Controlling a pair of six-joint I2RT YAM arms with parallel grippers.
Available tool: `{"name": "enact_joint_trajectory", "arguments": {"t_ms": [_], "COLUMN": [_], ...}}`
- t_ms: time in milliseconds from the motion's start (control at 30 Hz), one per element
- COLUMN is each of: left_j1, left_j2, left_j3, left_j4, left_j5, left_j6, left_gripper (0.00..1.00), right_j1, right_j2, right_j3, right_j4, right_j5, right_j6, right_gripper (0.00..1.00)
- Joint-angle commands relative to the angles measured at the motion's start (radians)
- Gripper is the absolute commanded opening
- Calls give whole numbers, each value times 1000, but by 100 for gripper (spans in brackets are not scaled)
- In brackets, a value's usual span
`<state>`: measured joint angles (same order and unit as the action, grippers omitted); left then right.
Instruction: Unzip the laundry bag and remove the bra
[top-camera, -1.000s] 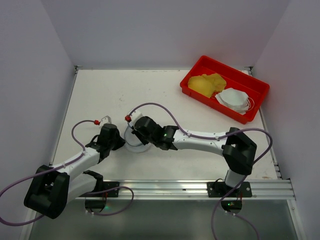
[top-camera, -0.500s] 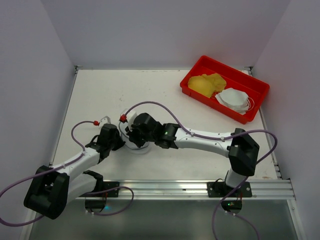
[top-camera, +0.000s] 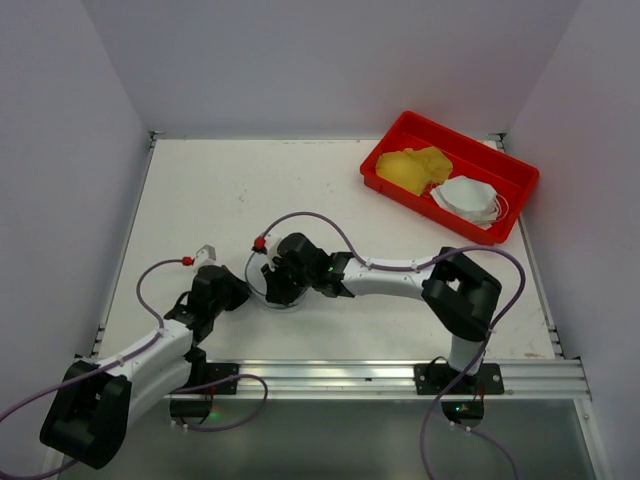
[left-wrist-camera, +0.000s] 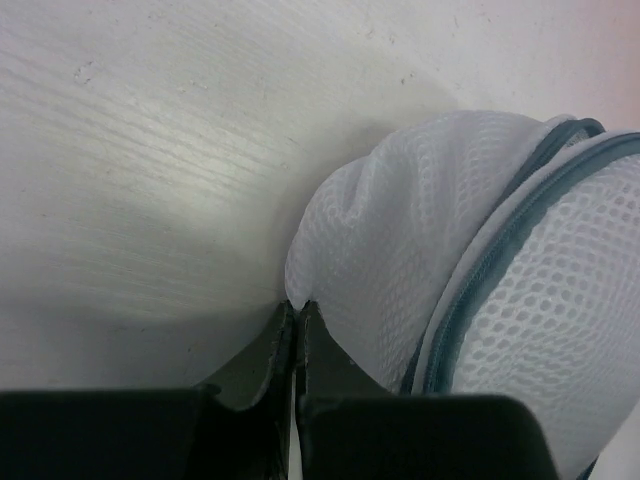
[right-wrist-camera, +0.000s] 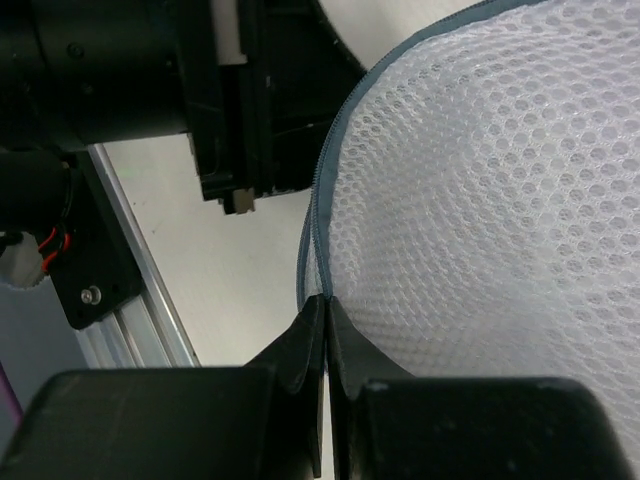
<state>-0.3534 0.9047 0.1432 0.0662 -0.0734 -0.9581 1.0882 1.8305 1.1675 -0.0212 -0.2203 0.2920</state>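
Top view: laundry bag (top-camera: 266, 296) mostly hidden under right arm's wrist, lower centre of frame. Only pale sliver showed on desk (top-camera: 200, 190); finger state unreadable there.
Left wrist view: left fingers (left-wrist-camera: 270, 345) closed, pinching fold of white mesh at bottom centre. Grey-blue zipper (left-wrist-camera: 500, 240) curved at right.
Right wrist view: right fingers (right-wrist-camera: 300, 345) pressed together on bag's zipper rim; pull tab not discernible.
Bag contents obscured by mesh.
Only top view showed red tray (top-camera: 420, 205), upper right, holding yellow item (top-camera: 412, 168) and white item (top-camera: 465, 195).
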Motion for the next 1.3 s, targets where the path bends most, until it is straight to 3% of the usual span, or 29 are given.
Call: {"name": "enact_joint_trajectory", "arguments": {"t_ms": [0, 233, 567, 700, 833, 867, 1100, 1267], "left_j1": [5, 5, 8, 8, 8, 8, 8, 8], "left_j2": [-1, -12, -190, -239, -256, -260, -314, -320], "left_j3": [-51, -54, 38, 126, 243, 266, 467, 559], "left_j4": [128, 147, -195, -342, -505, -528, -675, -709], "left_j5": [38, 43, -71, -115, -183, -207, -307, -339], "left_j6": [-37, -30, 7, 5, 18, 25, 93, 156], "left_gripper": [0, 2, 44, 61, 79, 80, 91, 100], "right_j1": [-14, -17, -68, -70, -68, -68, -68, -68], "right_j2": [13, 87, 162, 155, 104, 86, -42, -69], "right_j3": [-8, 40, 73, 78, 129, 135, 216, 365], "right_j4": [92, 46, -6, -13, -112, -124, -265, -394], "right_j5": [-79, -132, -172, -168, -114, -105, -41, 33], "right_j6": [32, 27, 68, 68, 73, 76, 75, 44], "right_gripper": [0, 0, 3, 9, 32, 42, 78, 96]}}
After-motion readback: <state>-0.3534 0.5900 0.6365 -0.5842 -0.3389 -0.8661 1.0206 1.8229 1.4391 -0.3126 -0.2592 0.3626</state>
